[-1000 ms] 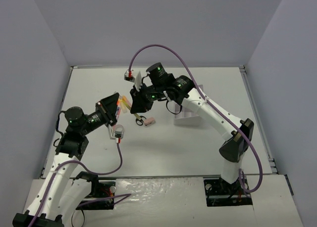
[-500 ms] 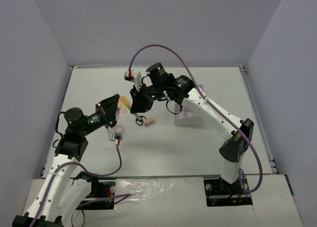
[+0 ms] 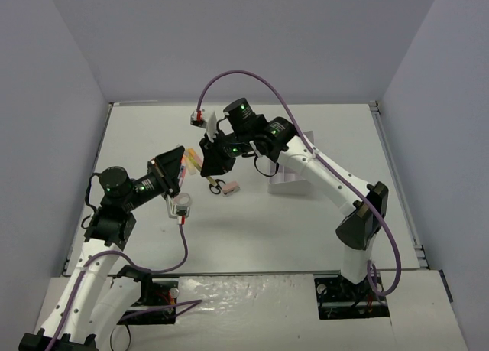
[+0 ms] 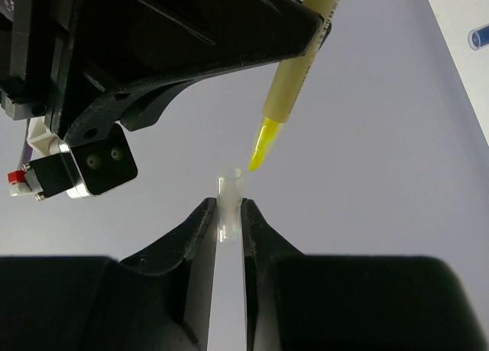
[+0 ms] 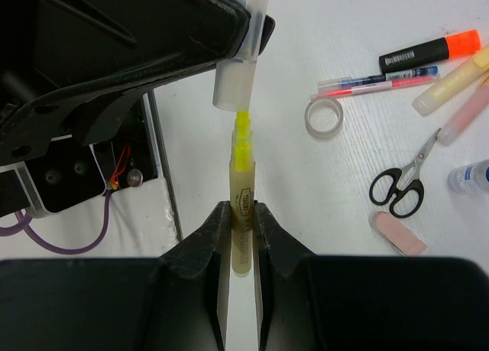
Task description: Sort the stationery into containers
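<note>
Right claw (image 5: pixel 241 210) clamping highlighter (image 5: pixel 242 175), cap (image 5: pixel 238 76) maybe touching tip; scissors (image 5: pixel 411 175), tape (image 5: pixel 309 119) below

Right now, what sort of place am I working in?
Probably a lab test cell, not an office: a white table boxed in by blank panel walls, with scissors and a tape ring laid out as props.

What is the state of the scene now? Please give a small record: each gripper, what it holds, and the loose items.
left gripper: shut on clear cap
right gripper: shut on yellow highlighter, uncapped
tip and cap: tip near cap mouth, not inside
on table: tape ring, scissors, pink stapler, orange highlighter
</note>
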Controlling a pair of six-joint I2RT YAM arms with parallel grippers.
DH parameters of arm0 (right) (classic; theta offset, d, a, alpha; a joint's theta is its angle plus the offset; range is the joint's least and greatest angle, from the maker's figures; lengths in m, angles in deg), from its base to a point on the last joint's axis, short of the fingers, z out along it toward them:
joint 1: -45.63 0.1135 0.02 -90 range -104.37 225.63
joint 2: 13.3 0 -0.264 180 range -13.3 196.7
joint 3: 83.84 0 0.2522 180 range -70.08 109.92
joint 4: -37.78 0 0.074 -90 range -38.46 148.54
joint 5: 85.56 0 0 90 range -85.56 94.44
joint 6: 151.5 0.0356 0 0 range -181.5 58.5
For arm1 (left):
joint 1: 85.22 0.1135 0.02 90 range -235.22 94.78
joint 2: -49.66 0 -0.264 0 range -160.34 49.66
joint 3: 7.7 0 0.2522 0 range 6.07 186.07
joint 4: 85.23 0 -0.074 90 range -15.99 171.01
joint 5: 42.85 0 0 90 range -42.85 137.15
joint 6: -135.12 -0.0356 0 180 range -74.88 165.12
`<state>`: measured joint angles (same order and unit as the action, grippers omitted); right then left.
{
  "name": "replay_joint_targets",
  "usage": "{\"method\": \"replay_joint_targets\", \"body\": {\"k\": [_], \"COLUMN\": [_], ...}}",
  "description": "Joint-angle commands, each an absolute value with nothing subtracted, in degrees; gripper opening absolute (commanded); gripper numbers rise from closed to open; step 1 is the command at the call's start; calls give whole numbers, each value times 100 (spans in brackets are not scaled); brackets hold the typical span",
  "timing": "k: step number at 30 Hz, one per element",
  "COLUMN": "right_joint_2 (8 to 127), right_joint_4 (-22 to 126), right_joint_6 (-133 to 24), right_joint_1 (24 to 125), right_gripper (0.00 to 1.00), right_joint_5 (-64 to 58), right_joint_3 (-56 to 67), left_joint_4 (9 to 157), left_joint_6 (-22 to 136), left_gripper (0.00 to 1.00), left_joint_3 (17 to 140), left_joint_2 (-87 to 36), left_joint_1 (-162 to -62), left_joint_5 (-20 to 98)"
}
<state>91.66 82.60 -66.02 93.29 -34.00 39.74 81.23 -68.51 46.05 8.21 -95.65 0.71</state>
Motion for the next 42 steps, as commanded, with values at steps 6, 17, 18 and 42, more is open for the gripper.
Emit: {"method": "replay_joint_targets", "body": {"k": [6, 17, 18, 42], "right_joint_2": [9055, 8912, 8906, 8971], "right_joint_4": [8028, 8017, 8020, 8020], "right_joint_6": [-6571, -6661, -6669, -6607], "right_joint_1": [9309, 9315, 9318, 9300], "right_gripper": [0, 0, 0, 0], "right_joint_5": [-3582, -3652, -3649, -3600], "right_joint_3": [4085, 4018, 4010, 4041], "left_joint_4": [8251, 8115, 8110, 7873], "left_joint_6": [-9519, -9636, -9635, -9763], "left_gripper": [0, 0, 0, 0], "left_joint_3": [4963, 4983, 4987, 5045], "left_joint_2": [830, 820, 818, 834], "left_joint_1": [-9585, -9585, -9585, -9593], "left_joint_5": [-128, -10, 2, -112]}}
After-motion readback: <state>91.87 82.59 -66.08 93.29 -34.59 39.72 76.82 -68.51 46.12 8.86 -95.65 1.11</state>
